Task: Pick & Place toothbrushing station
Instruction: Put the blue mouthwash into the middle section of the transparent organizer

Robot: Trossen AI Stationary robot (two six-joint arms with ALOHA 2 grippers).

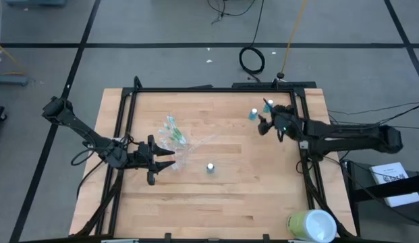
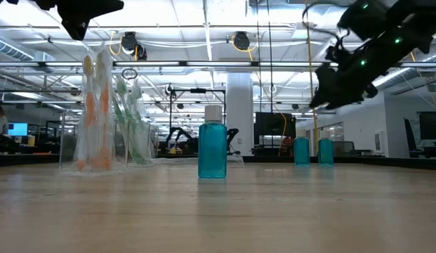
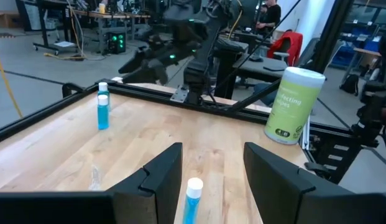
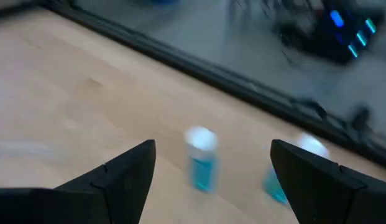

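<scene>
A small clear plastic cup (image 1: 177,140) stands upright on the table left of centre, with several white-and-green toothbrushes (image 1: 173,128) in it; it also shows in the low view (image 2: 104,119). One blue white-capped tube (image 1: 210,167) stands alone at mid-table. Two more tubes (image 1: 253,113) (image 1: 268,104) stand at the far right. My left gripper (image 1: 167,158) is open, just near-side of the cup, pointing at the lone tube (image 3: 193,198). My right gripper (image 1: 262,125) is open above the table, beside the two tubes; one tube (image 4: 201,158) shows ahead between its fingers.
A large pale green-and-white canister of wipes (image 1: 310,226) lies at the near right corner. A black frame (image 1: 209,88) runs along the table's far, left and right edges. Bare wood (image 1: 216,202) lies across the near half.
</scene>
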